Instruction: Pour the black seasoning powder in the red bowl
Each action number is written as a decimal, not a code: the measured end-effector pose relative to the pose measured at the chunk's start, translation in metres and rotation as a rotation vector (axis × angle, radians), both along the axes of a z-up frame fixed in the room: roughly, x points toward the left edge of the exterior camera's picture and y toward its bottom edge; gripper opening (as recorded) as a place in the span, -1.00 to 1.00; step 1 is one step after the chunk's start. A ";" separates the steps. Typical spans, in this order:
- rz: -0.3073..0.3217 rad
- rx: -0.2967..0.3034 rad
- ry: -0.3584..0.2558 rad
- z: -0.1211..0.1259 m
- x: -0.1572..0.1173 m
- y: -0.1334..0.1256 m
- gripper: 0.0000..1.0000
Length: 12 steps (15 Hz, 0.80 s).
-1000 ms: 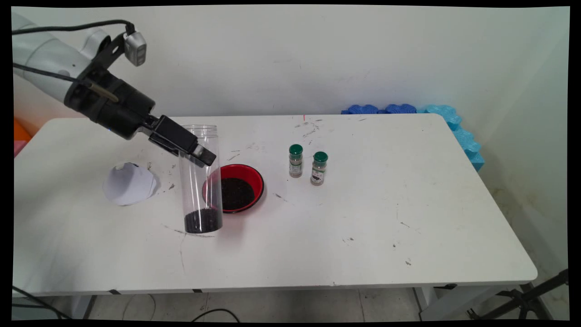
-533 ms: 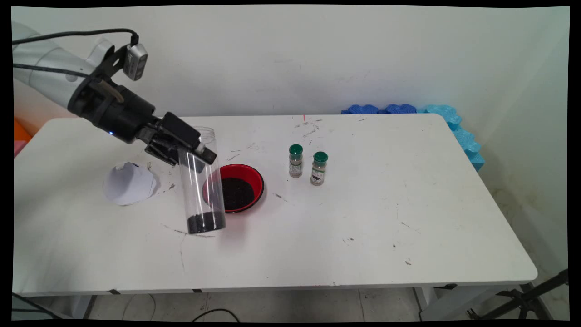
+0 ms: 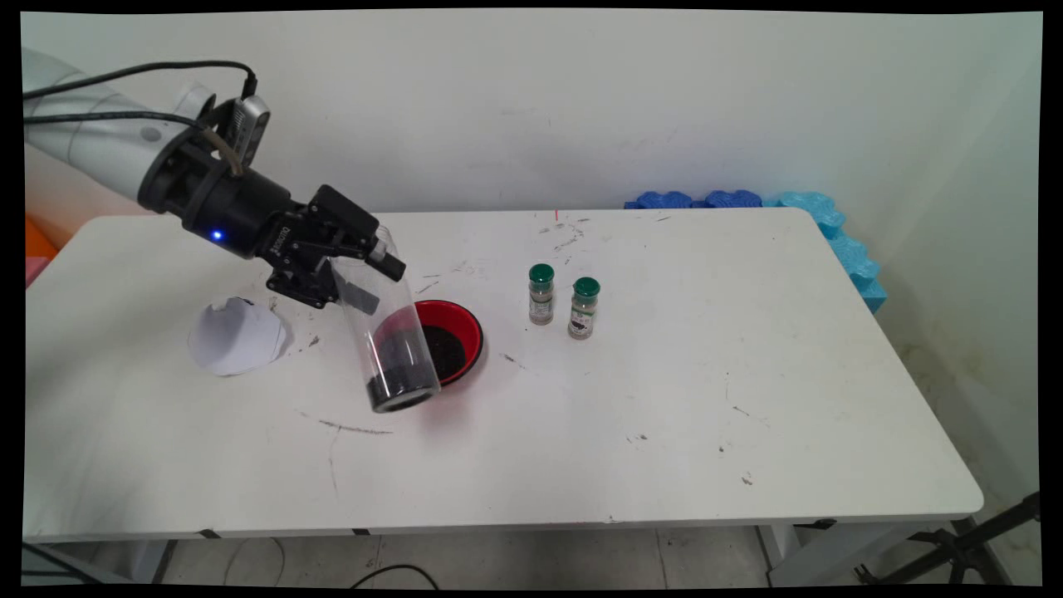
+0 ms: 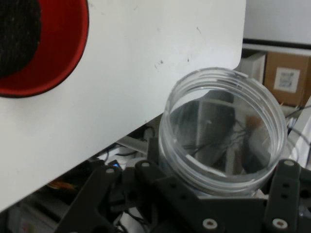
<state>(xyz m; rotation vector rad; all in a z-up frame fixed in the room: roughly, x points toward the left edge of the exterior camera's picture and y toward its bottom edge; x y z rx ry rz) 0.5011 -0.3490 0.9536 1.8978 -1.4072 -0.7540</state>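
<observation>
Main view: white desk (image 3: pixel 664 399), seen from its near edge, with the arm entering over the far left corner. Tool (image 3: pixel 365 266) is clenched on the upper part of a tall clear jar (image 3: pixel 389 332), which hangs tilted off the desk, base toward the near edge, open mouth toward the arm. Dark granules sit in the jar's base, since the mouth is uppermost. Red bowl (image 3: pixel 461 328) of the same dark granules stands just behind the jar, left of the desk's centre. White paper piece (image 3: pixel 237 336) lies near the left edge. Two green-capped spice bottles (image 3: pixel 563 303) stand upright side by side, near the centre.
</observation>
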 end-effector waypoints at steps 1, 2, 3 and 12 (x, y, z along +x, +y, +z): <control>0.020 0.022 0.008 -0.001 0.000 -0.001 -1.00; 0.043 0.046 0.017 -0.003 0.001 -0.002 -1.00; 0.065 0.067 0.027 -0.004 0.001 -0.003 -1.00; 0.203 0.208 0.098 -0.013 -0.005 -0.012 -1.00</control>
